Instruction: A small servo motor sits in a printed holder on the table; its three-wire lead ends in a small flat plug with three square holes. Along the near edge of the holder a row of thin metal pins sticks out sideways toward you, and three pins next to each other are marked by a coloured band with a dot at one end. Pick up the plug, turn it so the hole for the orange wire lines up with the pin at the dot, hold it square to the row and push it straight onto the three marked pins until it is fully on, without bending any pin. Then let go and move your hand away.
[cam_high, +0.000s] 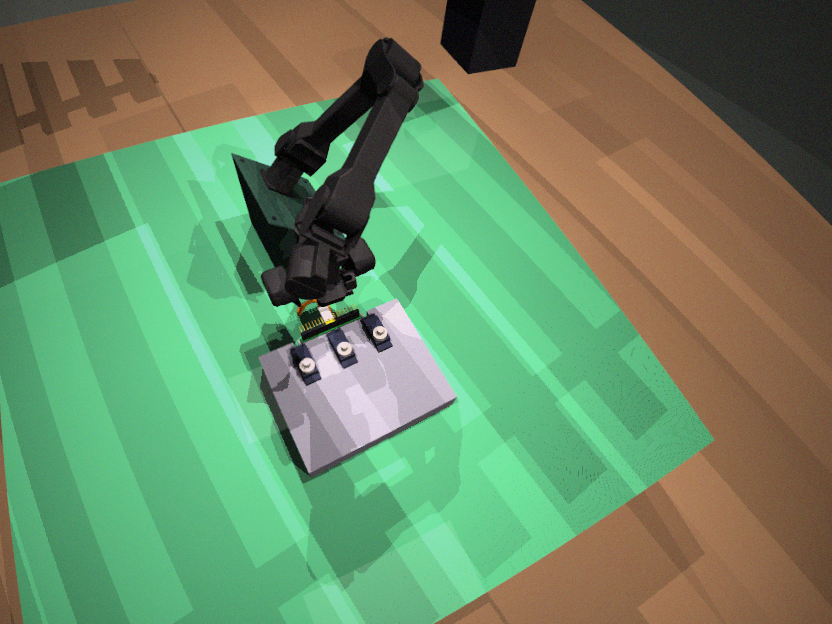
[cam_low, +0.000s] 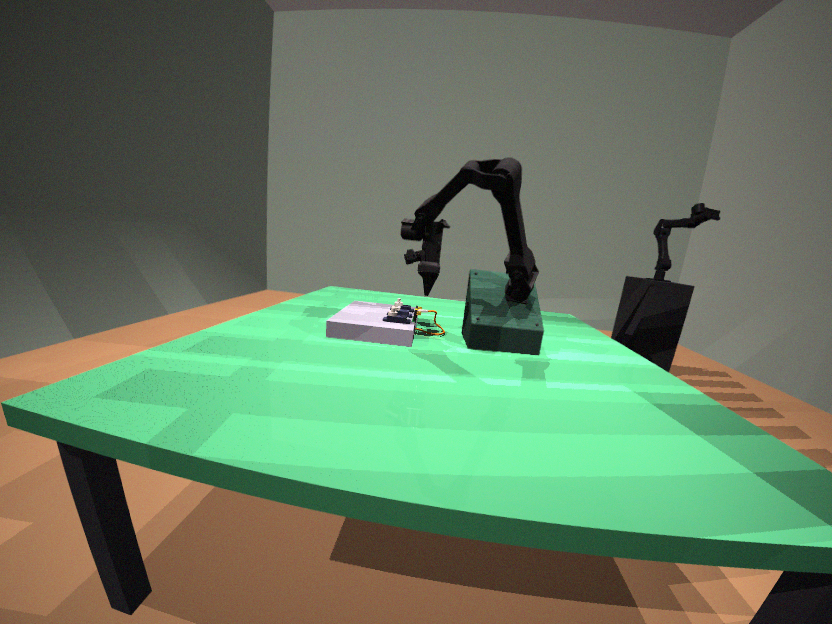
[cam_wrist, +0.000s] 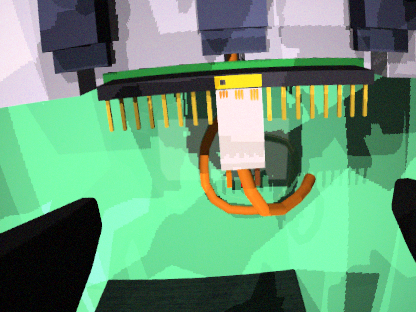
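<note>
The white plug (cam_high: 326, 314) (cam_wrist: 241, 130) sits over the pins at the yellow band (cam_wrist: 247, 80), square to the row, its front edge against or very near the black strip. The band's dot is at its left end in the wrist view. A bright orange wire leaves the plug's back on that side; a darker one leaves the other side. The neighbouring pins (cam_wrist: 312, 102) look straight; the covered ones are hidden. My gripper (cam_low: 426, 294) (cam_wrist: 250, 206) is wide open and empty, above and behind the plug. The lilac holder (cam_high: 389, 396) (cam_low: 369, 333) carries the servo (cam_wrist: 232, 17).
An orange lead loop (cam_wrist: 204, 170) hangs below and behind the plug. Two more dark servos (cam_wrist: 75, 25) (cam_wrist: 382, 20) flank the middle one. The dark green arm base (cam_low: 500, 325) stands behind the pin row. Another arm on a black stand (cam_low: 648, 319) is beyond the table.
</note>
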